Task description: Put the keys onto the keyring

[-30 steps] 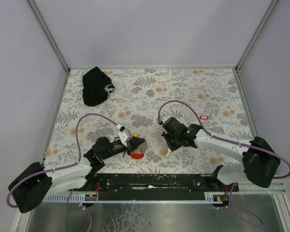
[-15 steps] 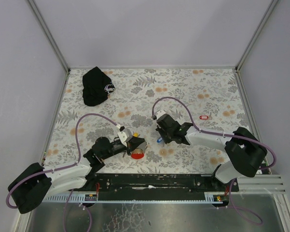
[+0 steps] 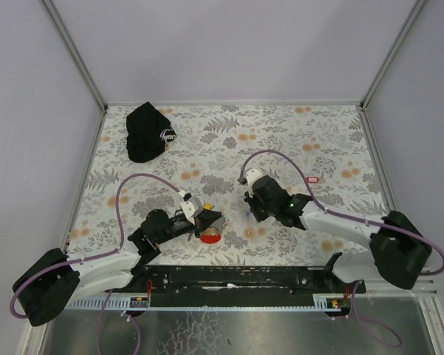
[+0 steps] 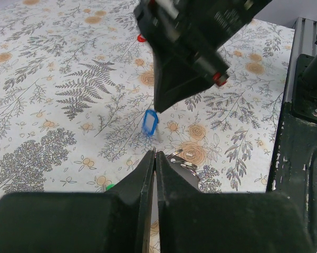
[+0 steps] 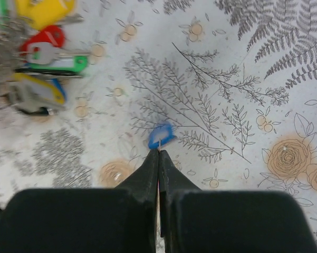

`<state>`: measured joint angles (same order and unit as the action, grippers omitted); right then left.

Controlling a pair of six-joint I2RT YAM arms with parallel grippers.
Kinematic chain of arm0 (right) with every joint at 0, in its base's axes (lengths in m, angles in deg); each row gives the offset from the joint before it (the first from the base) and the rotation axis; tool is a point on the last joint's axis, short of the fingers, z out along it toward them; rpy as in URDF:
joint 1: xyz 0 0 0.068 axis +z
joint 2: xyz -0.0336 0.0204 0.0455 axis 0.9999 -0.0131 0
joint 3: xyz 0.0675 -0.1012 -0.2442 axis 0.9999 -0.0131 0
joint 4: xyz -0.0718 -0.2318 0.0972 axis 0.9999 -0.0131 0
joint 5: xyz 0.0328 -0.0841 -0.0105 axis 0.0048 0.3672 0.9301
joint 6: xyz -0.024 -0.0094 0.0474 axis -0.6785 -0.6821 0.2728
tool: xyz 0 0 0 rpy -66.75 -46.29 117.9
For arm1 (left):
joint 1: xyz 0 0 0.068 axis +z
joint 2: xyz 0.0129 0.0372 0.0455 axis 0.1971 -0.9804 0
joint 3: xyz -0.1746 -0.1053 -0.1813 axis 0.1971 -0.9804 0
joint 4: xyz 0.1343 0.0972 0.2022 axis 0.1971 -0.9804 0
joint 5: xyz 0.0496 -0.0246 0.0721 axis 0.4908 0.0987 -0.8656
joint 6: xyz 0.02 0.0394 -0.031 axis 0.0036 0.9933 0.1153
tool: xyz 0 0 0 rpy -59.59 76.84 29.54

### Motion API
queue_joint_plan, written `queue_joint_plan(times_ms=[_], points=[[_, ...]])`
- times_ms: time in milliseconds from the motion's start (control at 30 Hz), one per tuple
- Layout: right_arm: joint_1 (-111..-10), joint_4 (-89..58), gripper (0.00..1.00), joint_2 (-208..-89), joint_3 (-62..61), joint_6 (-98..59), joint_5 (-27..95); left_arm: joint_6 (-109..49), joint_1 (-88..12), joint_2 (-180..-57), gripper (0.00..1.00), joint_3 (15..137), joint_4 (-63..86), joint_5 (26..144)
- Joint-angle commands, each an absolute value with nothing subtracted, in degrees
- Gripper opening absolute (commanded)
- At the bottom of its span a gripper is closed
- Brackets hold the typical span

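My right gripper (image 5: 159,150) is shut on a thin metal key with a blue tag (image 5: 161,136) and holds it just above the cloth. It also shows in the top view (image 3: 251,213). In the left wrist view the blue tag (image 4: 150,122) hangs below the right fingertips (image 4: 159,103). My left gripper (image 4: 155,153) is shut on the keyring (image 4: 183,159), whose thin metal loops show beside the jaws. The red rounded piece (image 3: 209,237) hangs under it. In the right wrist view the bunch shows its red piece (image 5: 42,43), a yellow tag (image 5: 42,10) and a green tag (image 5: 60,65).
A lone small red tag (image 3: 313,178) lies behind the right arm. A black cap with a white logo (image 3: 148,132) lies at the back left. The floral cloth (image 3: 281,133) covers the table. A black rail (image 3: 236,277) runs along the near edge.
The right gripper swung left and away from the near edge with the blue-tagged key, towards the left gripper, then shifted slightly right. The left gripper has stayed in place.
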<state>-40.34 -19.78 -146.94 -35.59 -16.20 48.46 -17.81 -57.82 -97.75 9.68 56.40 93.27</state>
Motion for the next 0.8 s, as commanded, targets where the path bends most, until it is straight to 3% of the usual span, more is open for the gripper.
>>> queue_joint_plan(times_ms=[0, 267, 767], points=[[-41.4, -25.0, 0.00, -138.2, -35.4, -16.1, 42.4, -17.8, -57.4, -97.7, 0.00, 9.9, 59.4, 93.4], [-41.8, -31.2, 0.00, -126.6, -38.7, -11.8, 39.1, -17.8, -57.3, -97.8, 0.00, 9.9, 59.6, 93.6], [-41.8, -41.4, 0.00, -129.6, -35.4, -7.2, 36.4, -17.9, -57.2, -99.1, 0.00, 10.3, 59.9, 94.2]])
